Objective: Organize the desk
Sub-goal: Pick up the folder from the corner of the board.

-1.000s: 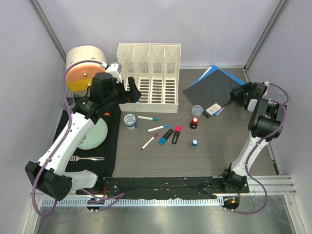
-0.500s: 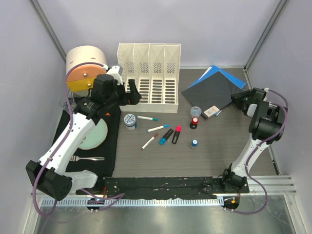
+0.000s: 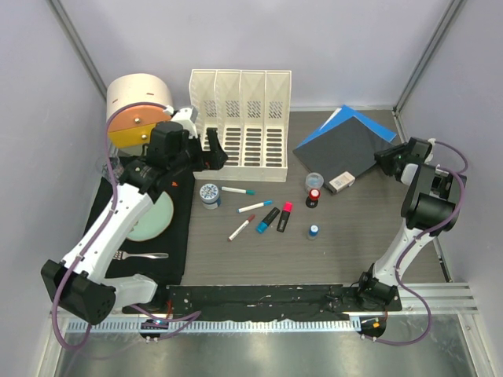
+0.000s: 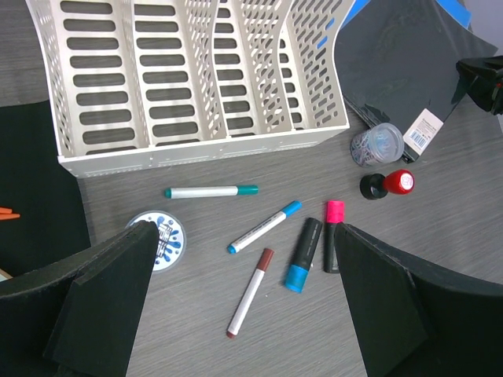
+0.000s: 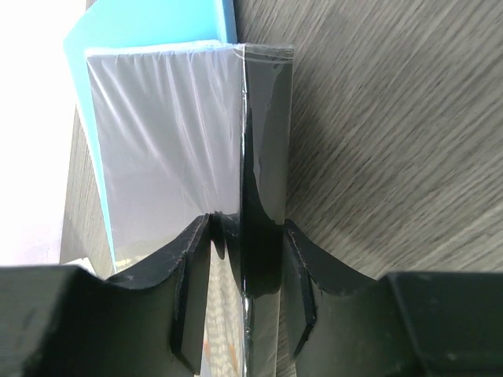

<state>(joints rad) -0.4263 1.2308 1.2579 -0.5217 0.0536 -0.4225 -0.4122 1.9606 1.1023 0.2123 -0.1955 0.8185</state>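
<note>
The right claw is clenched on an edge of the dark grey notebook, which lies on a blue folder at the far right of the desk, so this looks like the pick-up step. The next move, I judge, calls for lifting it clear and carrying it left to the white file rack. The left claw hangs released above the markers, with the desk directly beneath both claws.

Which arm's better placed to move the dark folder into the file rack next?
Right. The right gripper is closed on the folder's edge; the left gripper hangs open over the pens by the rack, away from the folder.
</note>
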